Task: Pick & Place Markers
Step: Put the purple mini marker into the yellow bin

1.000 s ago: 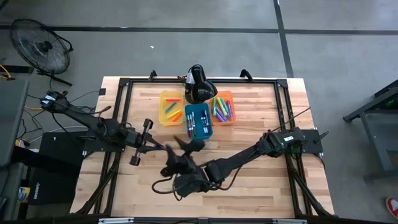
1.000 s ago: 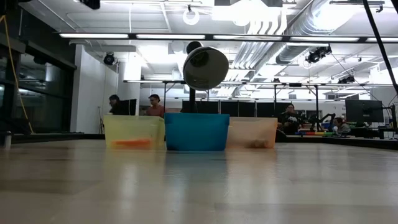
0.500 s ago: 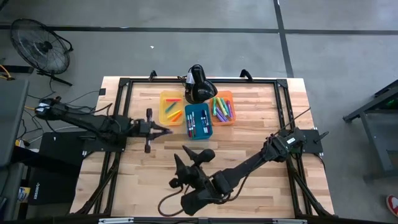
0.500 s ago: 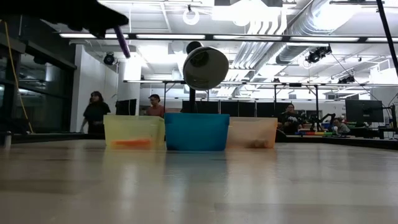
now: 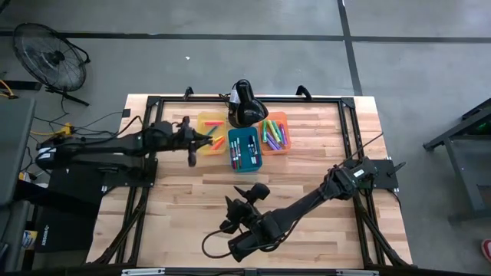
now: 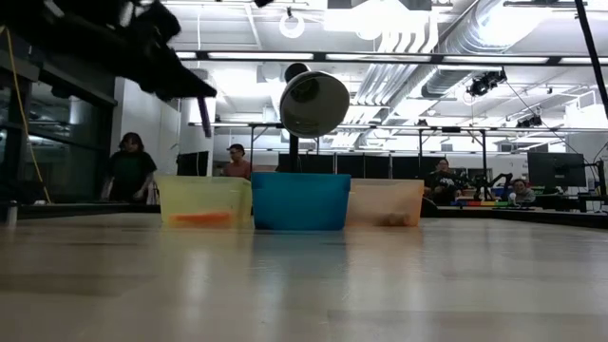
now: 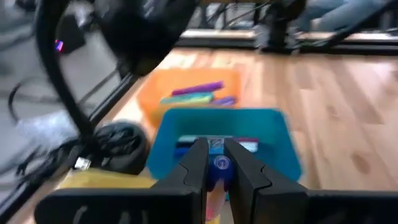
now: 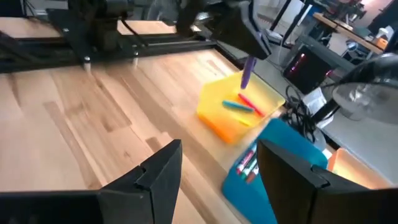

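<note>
The room beyond is a large open workspace with ceiling lights, desks and a few people (one standing far left in the low view). The wooden table [image 5: 307, 165] carries three bins side by side: yellow bin [image 5: 209, 133], blue bin [image 5: 245, 149], orange bin [image 5: 275, 133], each holding markers [image 5: 274, 135]. The left gripper [image 5: 209, 139], above the yellow bin, is clamped on a purple marker [image 8: 247, 71] pointing down. The right gripper [image 8: 214, 163] hovers half open over bare table at the near side. The low view cuts off the right arm.

Three bins [image 5: 245, 149] side by side w/ markers [image 5: 274, 133] inside, lamp [image 5: 245, 103] prob. behind.
</note>
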Action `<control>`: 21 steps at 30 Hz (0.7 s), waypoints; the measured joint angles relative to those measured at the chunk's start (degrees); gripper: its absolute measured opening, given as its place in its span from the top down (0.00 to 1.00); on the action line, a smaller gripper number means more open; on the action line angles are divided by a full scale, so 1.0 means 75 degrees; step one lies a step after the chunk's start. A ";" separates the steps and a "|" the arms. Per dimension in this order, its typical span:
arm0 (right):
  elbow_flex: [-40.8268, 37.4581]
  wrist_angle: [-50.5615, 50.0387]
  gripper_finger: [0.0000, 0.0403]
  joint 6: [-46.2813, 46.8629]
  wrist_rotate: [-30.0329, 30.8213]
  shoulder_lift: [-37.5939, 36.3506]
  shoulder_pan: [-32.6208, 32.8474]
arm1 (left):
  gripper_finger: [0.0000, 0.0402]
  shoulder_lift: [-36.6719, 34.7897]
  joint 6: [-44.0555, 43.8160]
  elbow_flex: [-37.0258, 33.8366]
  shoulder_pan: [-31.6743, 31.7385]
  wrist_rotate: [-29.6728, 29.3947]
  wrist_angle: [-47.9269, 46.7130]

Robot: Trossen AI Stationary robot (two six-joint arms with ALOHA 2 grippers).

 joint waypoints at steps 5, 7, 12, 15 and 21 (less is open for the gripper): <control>-0.0504 0.0044 0.52 0.0445 -0.0201 0.0000 0.0012 | 0.93 0.0797 -0.0676 0.0003 0.0809 0.0338 0.0730; -0.0701 0.0070 0.52 0.0629 -0.0273 -0.0002 0.0008 | 0.93 0.1112 -0.0918 0.0003 0.1070 0.0357 0.0934; -0.1110 0.0084 0.52 0.1014 -0.0393 0.0000 0.0024 | 0.93 0.1866 -0.1510 0.0009 0.1612 0.0405 0.1265; -0.1320 0.0099 0.52 0.1139 -0.0569 0.0000 0.0028 | 0.93 0.2289 -0.1205 0.0009 0.1828 0.0514 0.1212; -0.1559 0.0139 0.52 0.1335 -0.0654 0.0000 0.0025 | 0.93 0.2894 -0.0967 0.0022 0.1968 0.1117 0.1090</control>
